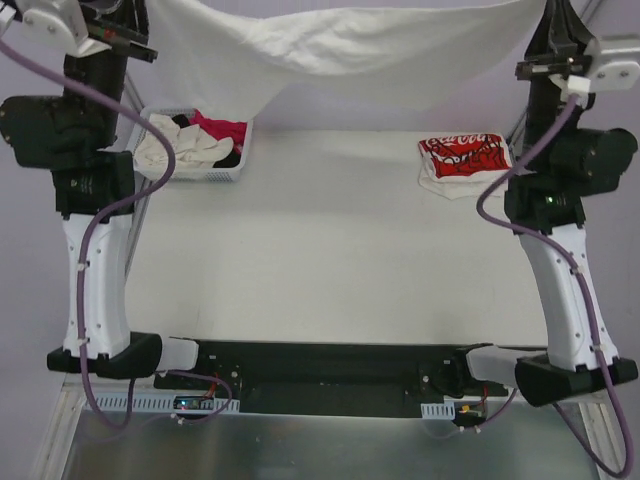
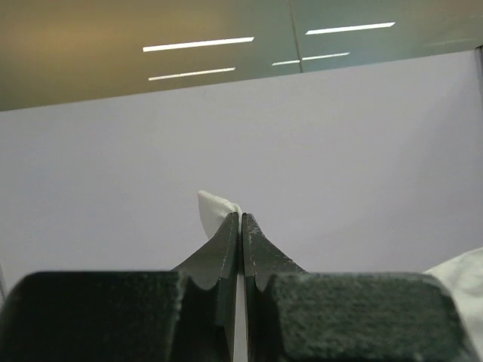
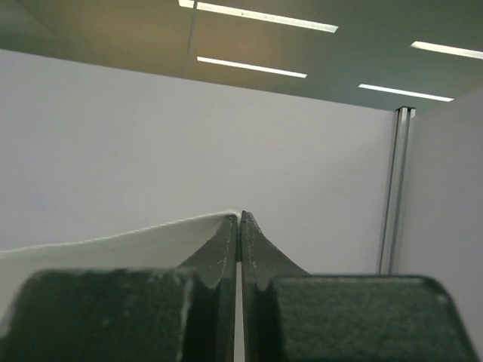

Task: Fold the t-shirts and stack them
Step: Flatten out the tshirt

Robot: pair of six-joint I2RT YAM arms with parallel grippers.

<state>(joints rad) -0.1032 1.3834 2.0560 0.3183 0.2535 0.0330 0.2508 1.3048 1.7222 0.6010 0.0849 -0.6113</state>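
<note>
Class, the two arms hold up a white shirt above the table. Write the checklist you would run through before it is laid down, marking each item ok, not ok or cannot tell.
1. Left claw shut on a corner of the white shirt: ok.
2. Right claw shut on the shirt's edge: ok.
3. Shirt spread between both arms: ok, sagging in the middle.
4. Middle of the table bare for laying down: ok.
5. Folded printed shirt out of the way, far right: ok.
6. Hanging cloth clear of the basket: cannot tell; they overlap in the top view.
</note>
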